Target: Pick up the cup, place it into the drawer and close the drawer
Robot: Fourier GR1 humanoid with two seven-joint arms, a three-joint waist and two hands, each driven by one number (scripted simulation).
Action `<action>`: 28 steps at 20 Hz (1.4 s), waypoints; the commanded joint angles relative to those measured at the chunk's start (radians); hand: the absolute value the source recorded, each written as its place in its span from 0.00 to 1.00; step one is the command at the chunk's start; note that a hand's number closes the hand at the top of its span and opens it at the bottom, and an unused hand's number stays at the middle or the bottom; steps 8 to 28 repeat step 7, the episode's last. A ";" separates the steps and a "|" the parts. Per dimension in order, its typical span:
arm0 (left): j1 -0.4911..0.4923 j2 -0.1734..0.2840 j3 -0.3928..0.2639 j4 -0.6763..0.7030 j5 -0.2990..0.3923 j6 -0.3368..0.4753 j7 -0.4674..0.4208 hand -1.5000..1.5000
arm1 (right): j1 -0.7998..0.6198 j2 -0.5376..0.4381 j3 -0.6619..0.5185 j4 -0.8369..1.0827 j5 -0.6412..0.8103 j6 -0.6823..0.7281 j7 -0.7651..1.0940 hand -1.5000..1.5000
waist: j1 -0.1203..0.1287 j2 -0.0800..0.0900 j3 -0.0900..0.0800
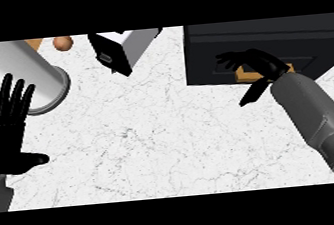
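My right hand (258, 62) rests against the dark drawer (268, 45) front, fingers stretched out, grasping nothing visible. My left hand (5, 128) rests released, fingers straight, at the counter's (164, 135) left edge.

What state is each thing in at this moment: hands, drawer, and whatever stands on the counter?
Left hand: open, fingers straight up, resting at the view's left edge.
Right hand: fingers stretched out, at the drawer front.
Drawer: looks shut or nearly shut; its inside is hidden.
White cylinder: standing upright.
White box: tilted.
Cup: not visible.
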 commanded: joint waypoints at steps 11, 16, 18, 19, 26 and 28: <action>-0.023 -0.030 -0.015 0.014 -0.038 0.018 -0.009 0.00 | -0.064 -0.074 -0.050 0.123 0.001 -0.047 0.050 0.00 | 0.021 0.042 0.011; -0.023 -0.030 -0.015 0.014 -0.038 0.018 -0.009 0.00 | -0.064 -0.074 -0.050 0.123 0.001 -0.047 0.050 0.00 | 0.021 0.042 0.011; -0.023 -0.030 -0.015 0.014 -0.038 0.018 -0.009 0.00 | -0.064 -0.074 -0.050 0.123 0.001 -0.047 0.050 0.00 | 0.021 0.042 0.011; -0.023 -0.030 -0.015 0.014 -0.038 0.018 -0.009 0.00 | -0.064 -0.074 -0.050 0.123 0.001 -0.047 0.050 0.00 | 0.021 0.042 0.011; -0.023 -0.030 -0.015 0.014 -0.038 0.018 -0.009 0.00 | -0.064 -0.074 -0.050 0.123 0.001 -0.047 0.050 0.00 | 0.021 0.042 0.011; -0.023 -0.030 -0.015 0.014 -0.038 0.018 -0.009 0.00 | -0.064 -0.074 -0.050 0.123 0.001 -0.047 0.050 0.00 | 0.021 0.042 0.011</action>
